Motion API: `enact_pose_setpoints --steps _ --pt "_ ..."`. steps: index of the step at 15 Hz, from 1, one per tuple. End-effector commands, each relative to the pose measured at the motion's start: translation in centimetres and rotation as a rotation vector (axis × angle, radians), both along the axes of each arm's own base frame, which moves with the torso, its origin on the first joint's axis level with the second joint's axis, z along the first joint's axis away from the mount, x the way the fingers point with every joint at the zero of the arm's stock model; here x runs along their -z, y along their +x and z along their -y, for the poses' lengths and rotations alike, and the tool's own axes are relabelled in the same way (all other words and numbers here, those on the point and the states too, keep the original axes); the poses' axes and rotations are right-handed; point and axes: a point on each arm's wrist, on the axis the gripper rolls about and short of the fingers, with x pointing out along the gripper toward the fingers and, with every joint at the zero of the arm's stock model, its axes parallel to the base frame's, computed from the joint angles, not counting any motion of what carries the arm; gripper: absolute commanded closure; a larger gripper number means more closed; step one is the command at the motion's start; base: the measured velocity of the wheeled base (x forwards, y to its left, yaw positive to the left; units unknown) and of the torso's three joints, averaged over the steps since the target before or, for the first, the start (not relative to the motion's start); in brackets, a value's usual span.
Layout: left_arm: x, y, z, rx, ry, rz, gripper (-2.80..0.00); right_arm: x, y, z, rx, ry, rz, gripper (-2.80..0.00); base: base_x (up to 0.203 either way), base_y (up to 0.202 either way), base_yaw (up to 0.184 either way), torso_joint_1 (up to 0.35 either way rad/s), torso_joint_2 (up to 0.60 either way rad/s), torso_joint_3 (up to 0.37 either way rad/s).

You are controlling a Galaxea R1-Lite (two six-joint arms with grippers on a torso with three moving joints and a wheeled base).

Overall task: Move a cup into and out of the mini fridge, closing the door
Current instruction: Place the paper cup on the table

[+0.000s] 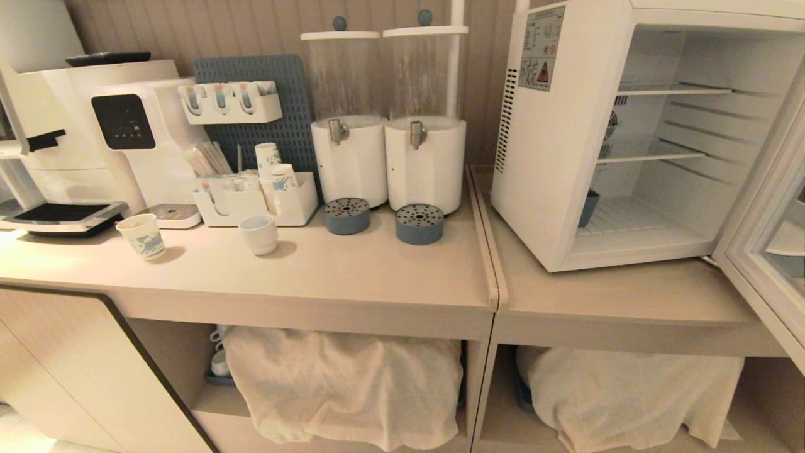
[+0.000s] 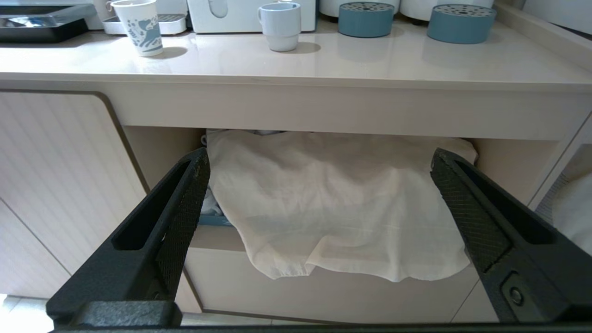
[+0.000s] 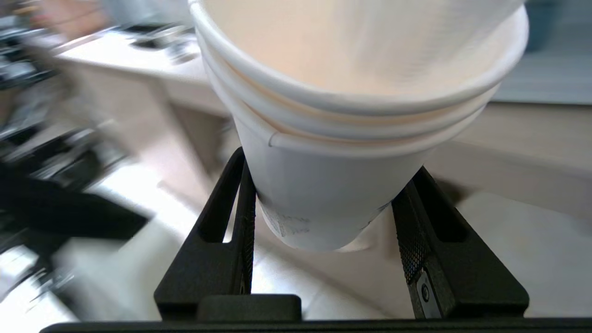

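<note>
While the mini fridge [image 1: 560, 157] stands with its door [image 1: 764, 251] swung wide and a dark blue container inside, the right gripper [image 3: 323, 222] pinches a stack of nested paper cups by its lower wall. Spread wide and holding nothing, the left gripper [image 2: 319, 203] faces the cloth-covered shelf [image 2: 333, 203].

- The door [image 1: 770, 251] runs off the head view's right edge.
- Behind the cups [image 3: 342, 138], the right wrist view's background smears into blur.
- White cloths [image 1: 343, 384] hide the lower shelves' contents.
</note>
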Motion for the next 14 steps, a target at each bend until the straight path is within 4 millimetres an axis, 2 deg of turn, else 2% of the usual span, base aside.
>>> enact_pose_setpoints --steps 1,3,5,7,8,10,13,14 --pt "0.4 0.1 0.0 0.000 0.005 -0.015 -2.80 0.9 -2.7 0.2 -0.043 -0.002 0.065 0.00 0.000 0.000 0.000 0.000 0.00 0.000" --pt "0.4 0.1 0.0 0.000 0.008 -0.015 -2.80 3.5 -4.9 0.2 -0.044 -0.025 0.132 0.00 0.000 0.000 0.000 0.000 0.00 0.000" --pt "0.4 0.1 0.0 0.000 0.001 -0.015 -2.80 5.1 -4.7 0.5 0.079 -0.046 0.111 0.00 0.000 0.000 0.000 0.000 0.00 0.000" --pt "0.4 0.1 0.0 0.000 0.002 -0.015 -2.80 6.8 -1.9 1.0 0.341 -0.054 0.109 0.00 0.000 0.000 0.000 0.000 0.00 0.000" --pt "0.4 0.1 0.0 0.000 0.001 -0.015 -2.80 8.0 -0.2 1.2 0.405 -0.059 0.129 0.00 0.000 0.000 0.000 0.000 0.00 0.000" --pt "0.4 0.1 0.0 0.000 0.001 -0.015 -2.80 10.4 2.0 1.4 0.490 -0.092 0.168 0.00 0.000 0.000 0.000 0.000 0.00 0.000" --pt "0.4 0.1 0.0 -0.001 -0.005 -0.014 -2.80 13.9 3.7 1.5 0.530 -0.152 0.125 0.00 0.000 0.000 0.000 0.000 0.00 0.000" --pt "0.4 0.1 0.0 -0.001 -0.006 -0.014 -2.80 14.4 3.9 1.5 0.537 -0.171 0.116 0.00 0.000 0.000 0.000 0.000 0.00 0.000"
